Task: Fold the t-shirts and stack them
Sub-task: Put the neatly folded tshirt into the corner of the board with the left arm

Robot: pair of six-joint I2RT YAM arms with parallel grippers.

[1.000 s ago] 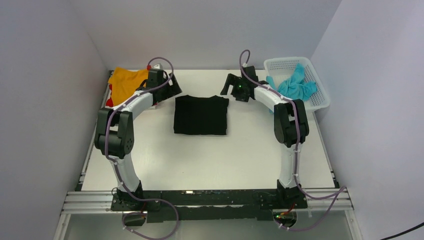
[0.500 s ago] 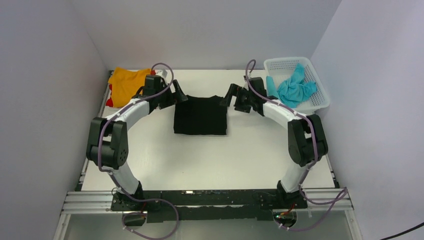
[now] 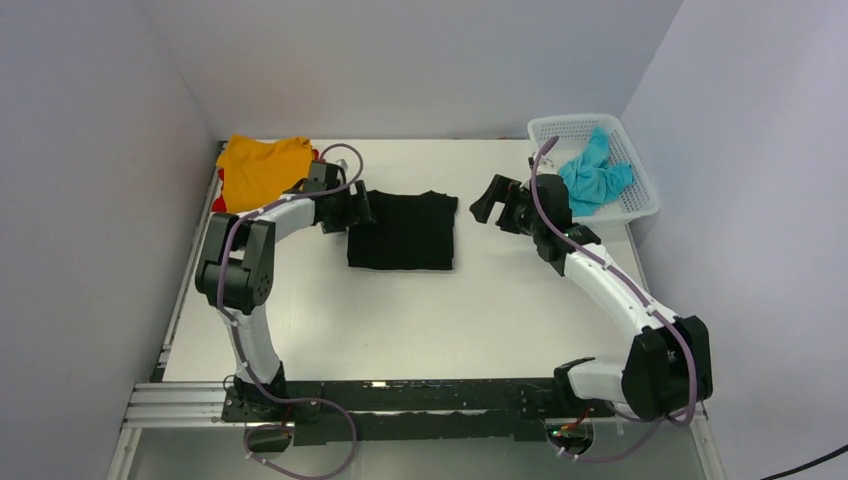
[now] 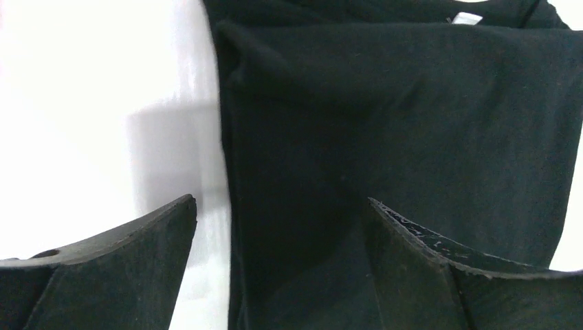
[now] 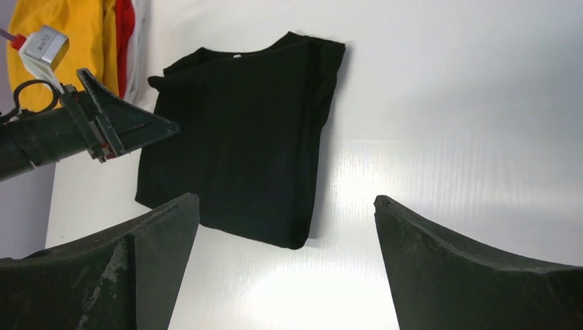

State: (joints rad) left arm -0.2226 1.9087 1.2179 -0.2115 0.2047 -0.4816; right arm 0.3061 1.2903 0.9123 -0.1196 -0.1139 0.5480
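my left gripper [image 3: 362, 208], jaws spread wide over the left edge of the folded black t-shirt [image 3: 402, 232], my right gripper [image 3: 487, 205], jaws apart too, just off the shirt's right side, not touching, shirt flat on the table [image 3: 400, 320], orange t-shirt [image 3: 262, 165] at far-left corner, turquoise t-shirt [image 3: 592, 175] in basket [image 3: 570, 119]

I see both arms built alike: the left arm [image 3: 283, 211] and the right arm [image 3: 612, 287] have white link shells between bulky black joint housings [image 3: 238, 278], with a thin purple cable [image 3: 546, 178] looping along each. My left wrist camera shows broad matte-black fingers [image 4: 447, 275], scuffed along one edge.
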